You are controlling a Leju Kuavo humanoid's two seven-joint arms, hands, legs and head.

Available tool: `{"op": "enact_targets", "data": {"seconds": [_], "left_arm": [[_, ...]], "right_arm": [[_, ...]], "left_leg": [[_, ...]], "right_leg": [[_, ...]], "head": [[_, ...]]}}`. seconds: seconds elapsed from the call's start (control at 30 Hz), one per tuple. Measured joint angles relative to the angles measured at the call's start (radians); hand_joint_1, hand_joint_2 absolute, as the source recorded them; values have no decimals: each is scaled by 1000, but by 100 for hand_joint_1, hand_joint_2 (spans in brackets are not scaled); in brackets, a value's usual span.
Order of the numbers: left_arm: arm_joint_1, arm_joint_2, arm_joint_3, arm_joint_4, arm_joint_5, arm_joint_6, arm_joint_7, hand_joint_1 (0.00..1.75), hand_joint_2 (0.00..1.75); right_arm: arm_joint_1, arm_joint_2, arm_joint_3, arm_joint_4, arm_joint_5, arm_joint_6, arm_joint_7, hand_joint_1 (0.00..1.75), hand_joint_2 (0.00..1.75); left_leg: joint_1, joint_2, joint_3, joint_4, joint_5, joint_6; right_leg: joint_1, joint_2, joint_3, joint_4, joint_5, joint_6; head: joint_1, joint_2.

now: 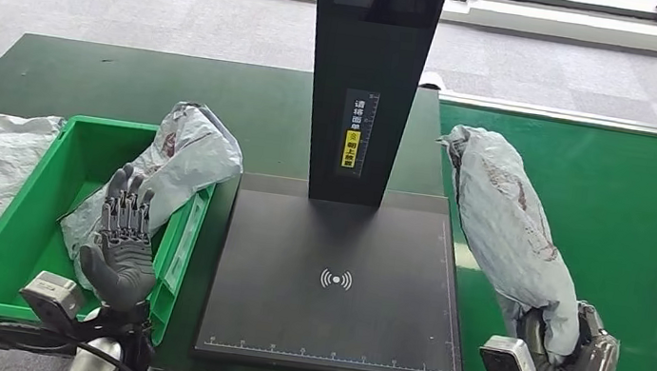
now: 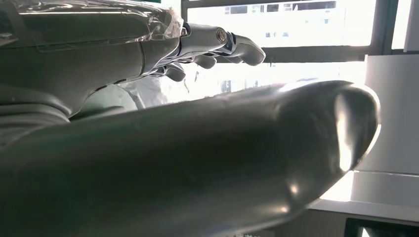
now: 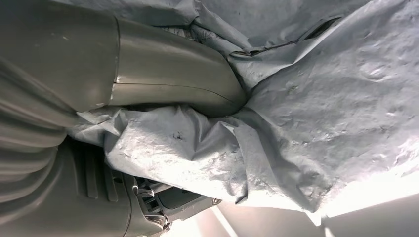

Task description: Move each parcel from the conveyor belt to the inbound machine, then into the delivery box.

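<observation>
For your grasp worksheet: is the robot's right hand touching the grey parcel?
Touching. The right wrist view shows the right hand pressed into the grey parcel, its thumb creasing the wrapping.

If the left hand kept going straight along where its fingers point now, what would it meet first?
Probably nothing close by: the left hand points forward and upward, over the crumpled grey plastic parcel, towards the window, fingers spread, though depth is unclear.

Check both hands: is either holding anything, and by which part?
The right hand grips the long grey parcel by its near, lower end. The left hand holds nothing, fingers spread over the green box.
</observation>
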Motion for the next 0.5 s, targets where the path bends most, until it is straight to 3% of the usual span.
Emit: {"op": "enact_targets", "data": {"seconds": [0.2,0.5], "left_arm": [[-19,0,0,13,34,-1,17,0,0],[-26,-11,0,19,71,26,53,0,0]], "right_arm": [[-8,10,87,20,4,139,52,175,175],[-33,12,217,141,-20,186,67,175,175]], "left_leg": [[0,1,0,0,0,0],[0,1,0,0,0,0]], "right_leg": [[0,0,0,0,0,0],[0,0,0,0,0,0]], "head": [[0,0],[0,0]]}}
